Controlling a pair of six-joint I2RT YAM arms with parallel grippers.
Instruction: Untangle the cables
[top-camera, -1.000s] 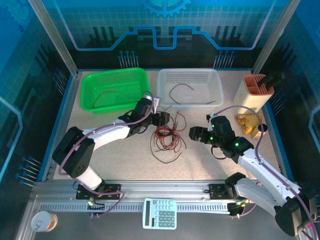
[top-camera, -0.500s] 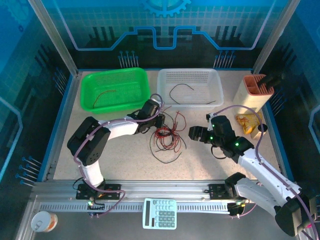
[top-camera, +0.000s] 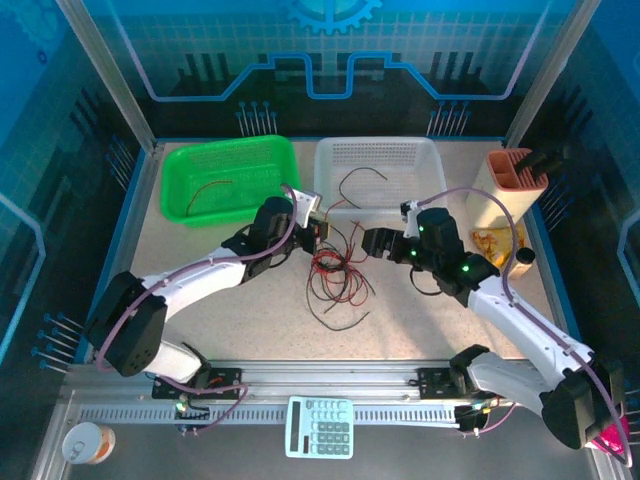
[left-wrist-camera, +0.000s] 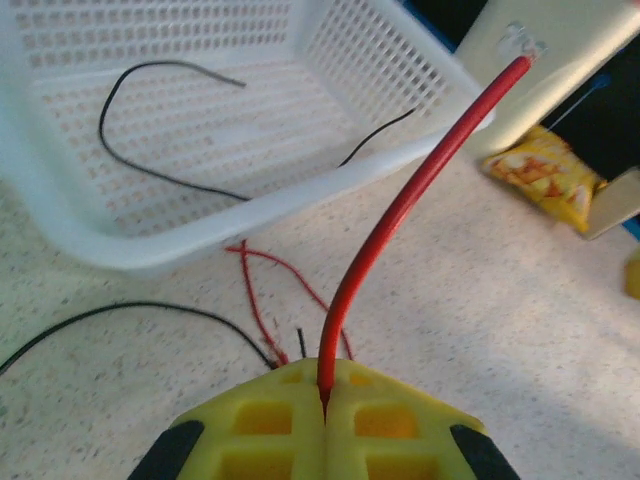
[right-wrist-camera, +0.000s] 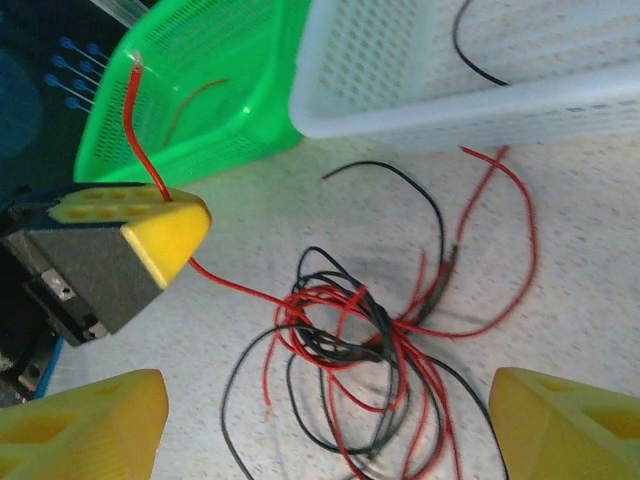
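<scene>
Speckled beige table (top-camera: 260, 330), edged in blue along the left and right sides. Closed in behind by a translucent blue back panel (top-camera: 330, 60) printed with a gear emblem (top-camera: 330, 12) and angular lines. Framed by slanting aluminium posts (top-camera: 105, 70) at both back corners, with gridded blue side panels (top-camera: 40, 150) beyond. Bounded at the near edge by slotted aluminium rails (top-camera: 330, 382). Washed in cool blue light above, whiter over the tabletop.

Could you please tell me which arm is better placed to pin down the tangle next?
Right, probably: the right gripper is open and facing the tangle of cables, while the left gripper is shut on one red wire leading from it.
</scene>
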